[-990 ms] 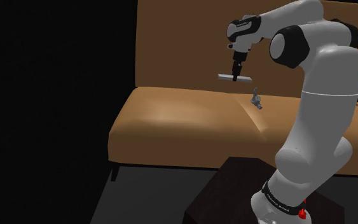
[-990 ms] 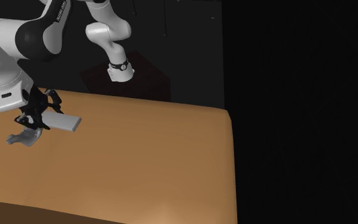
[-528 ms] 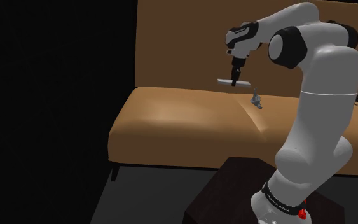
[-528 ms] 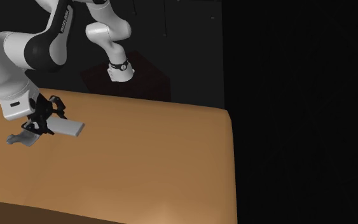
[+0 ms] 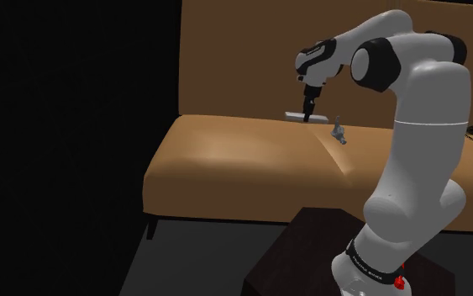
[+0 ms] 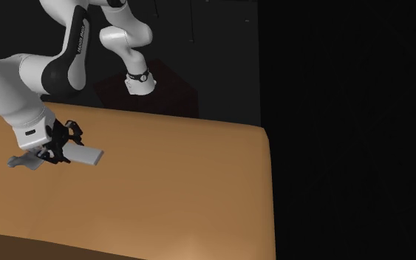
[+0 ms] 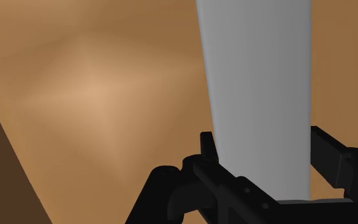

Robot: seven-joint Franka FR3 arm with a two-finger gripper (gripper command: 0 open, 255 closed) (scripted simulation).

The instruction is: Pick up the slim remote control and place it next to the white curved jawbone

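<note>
The remote (image 5: 296,116) (image 6: 85,154) (image 7: 260,89) is a slim, flat, plain grey slab, lying level and low over the brown sofa seat (image 5: 226,153) (image 6: 184,185) (image 7: 88,95); whether it touches the cushion cannot be told. The black gripper (image 5: 308,108) (image 6: 59,148) (image 7: 264,144) clasps it around the middle, jaws closed against its long edges. In the shoulder view the small grey jawbone (image 5: 338,132) (image 6: 23,160) lies near, at 4 o'clock from the remote.
</note>
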